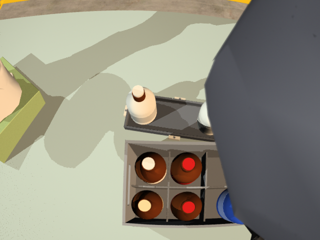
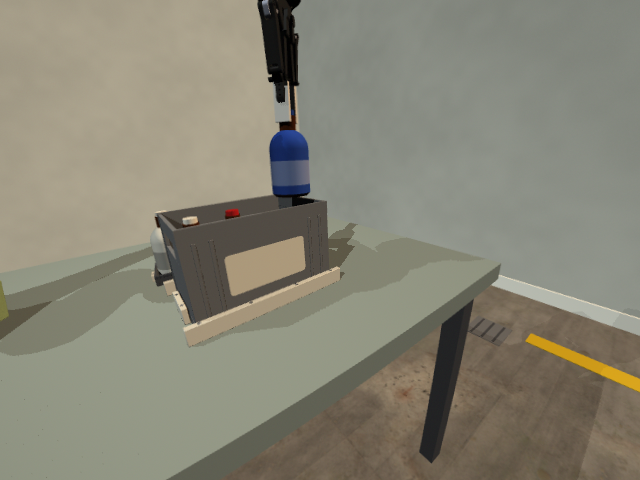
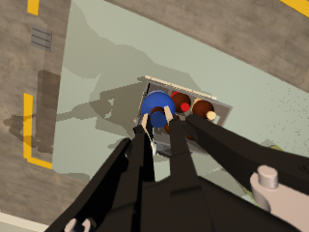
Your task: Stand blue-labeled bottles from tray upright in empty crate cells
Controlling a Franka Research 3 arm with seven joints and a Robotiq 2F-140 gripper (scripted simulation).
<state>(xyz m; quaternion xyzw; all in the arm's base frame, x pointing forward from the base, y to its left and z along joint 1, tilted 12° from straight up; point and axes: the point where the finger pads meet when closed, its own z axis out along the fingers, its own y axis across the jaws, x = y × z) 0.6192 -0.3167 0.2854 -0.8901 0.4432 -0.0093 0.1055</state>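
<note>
My gripper [image 2: 285, 109] [image 3: 158, 117] is shut on the neck of a blue-labeled bottle [image 1: 225, 206] [image 2: 289, 162] [image 3: 155, 101]. The bottle hangs upright over the crate's right front cell, its base about level with the rim. The grey crate [image 1: 126, 180] [image 2: 206, 258] has six cells. Two brown bottles with cream caps [image 1: 148, 164] [image 1: 144, 205] and two with red caps [image 1: 188, 164] [image 1: 188, 206] stand in the four left cells. The dark tray [image 1: 155, 130] behind the crate holds a cream-labeled bottle [image 1: 141, 108] and a white bottle [image 1: 204, 118] [image 2: 159, 248], both upright.
My arm's dark body [image 1: 266, 116] hides the right side of the crate and tray in the overhead view. A green box [image 1: 18, 121] holding a peach object stands at the far left. The table's edge [image 2: 465, 289] lies to the right of the crate.
</note>
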